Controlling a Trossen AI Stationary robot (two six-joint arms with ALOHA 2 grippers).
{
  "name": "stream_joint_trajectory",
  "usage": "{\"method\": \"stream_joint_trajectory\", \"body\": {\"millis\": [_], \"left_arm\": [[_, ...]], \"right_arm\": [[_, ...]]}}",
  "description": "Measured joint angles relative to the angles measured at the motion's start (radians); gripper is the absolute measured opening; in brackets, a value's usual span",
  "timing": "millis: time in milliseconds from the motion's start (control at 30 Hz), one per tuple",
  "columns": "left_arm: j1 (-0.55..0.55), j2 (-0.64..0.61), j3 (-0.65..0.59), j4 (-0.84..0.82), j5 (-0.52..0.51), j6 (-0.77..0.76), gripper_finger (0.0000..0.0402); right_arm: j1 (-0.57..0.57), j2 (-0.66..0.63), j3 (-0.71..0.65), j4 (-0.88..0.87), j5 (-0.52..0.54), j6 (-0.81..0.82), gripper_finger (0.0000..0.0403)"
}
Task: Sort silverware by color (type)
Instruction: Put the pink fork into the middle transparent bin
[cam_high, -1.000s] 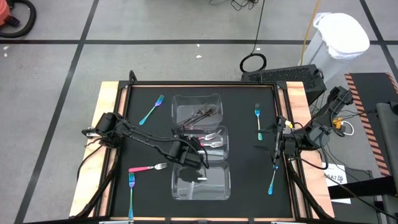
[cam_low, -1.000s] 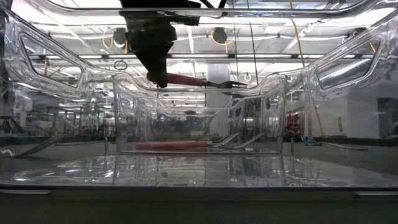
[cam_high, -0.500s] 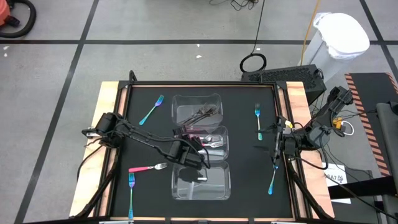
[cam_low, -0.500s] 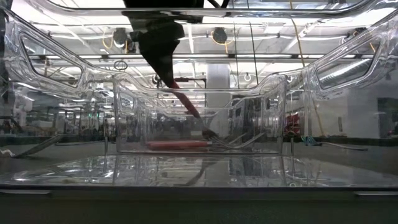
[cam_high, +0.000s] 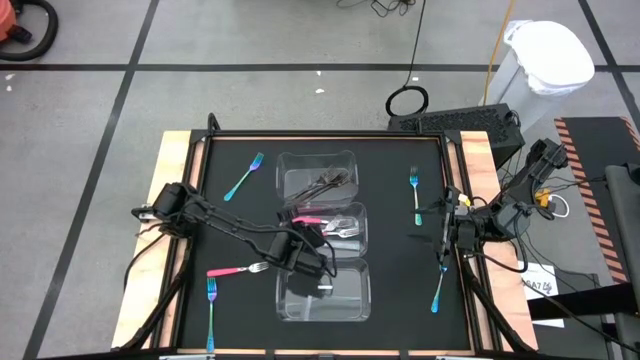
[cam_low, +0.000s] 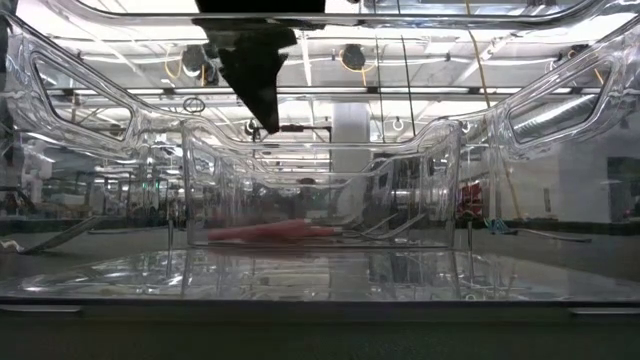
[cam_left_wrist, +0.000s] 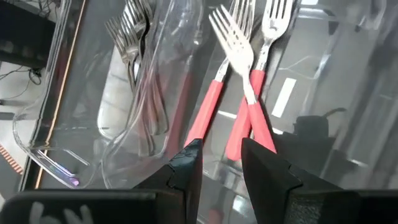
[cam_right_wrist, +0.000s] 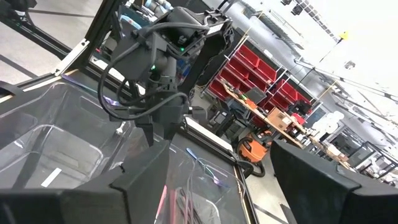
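- Over the middle container (cam_high: 335, 228) of the three clear tubs lined up down the worktop (cam_high: 390, 290), the left gripper (cam_high: 303, 250) hangs with its jaws apart and nothing between them – the wrist view shows an open gap.
- Straight below that gap, three pink-handled forks (cam_left_wrist: 239, 99) lie crossed on the tub floor, so this drop-off looks done.
- Dark grey forks (cam_high: 328, 181) sit in the far container (cam_high: 316, 172); the near container (cam_high: 345, 295) shows no fork that I can make out.
- Loose on the worktop: one pink fork (cam_high: 238, 269) just left of the tubs, a teal fork (cam_high: 211, 298) at the near left, another teal fork (cam_high: 243, 176) at the far left, and two teal ones on the right – a far-right fork (cam_high: 415, 190) and a near-right fork (cam_high: 438, 290).
- Waiting at the right edge, the right gripper (cam_high: 443, 238) holds nothing, jaws spread wide.
- Next call, as I read it: the left arm lifts clear of the tub wall and swings left to the loose pink fork – it needs a low, square approach across the slim handle, since it lies flat.
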Motion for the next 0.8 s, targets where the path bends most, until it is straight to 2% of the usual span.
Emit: {"method": "stream_joint_trajectory", "body": {"millis": [367, 667, 800], "left_arm": [[-0.087, 0.000, 0.133, -0.001, 0.020, -0.008, 0.0114], [-0.181, 0.000, 0.165, -0.017, 0.018, -0.009, 0.0113], [-0.214, 0.000, 0.172, -0.068, -0.005, -0.062, 0.0113]], "right_arm": [[0.000, 0.000, 0.000, 0.000, 0.000, 0.000, 0.0274], [0.000, 0.000, 0.000, 0.000, 0.000, 0.000, 0.0274], [0.000, 0.000, 0.000, 0.000, 0.000, 0.000, 0.0274]]}}
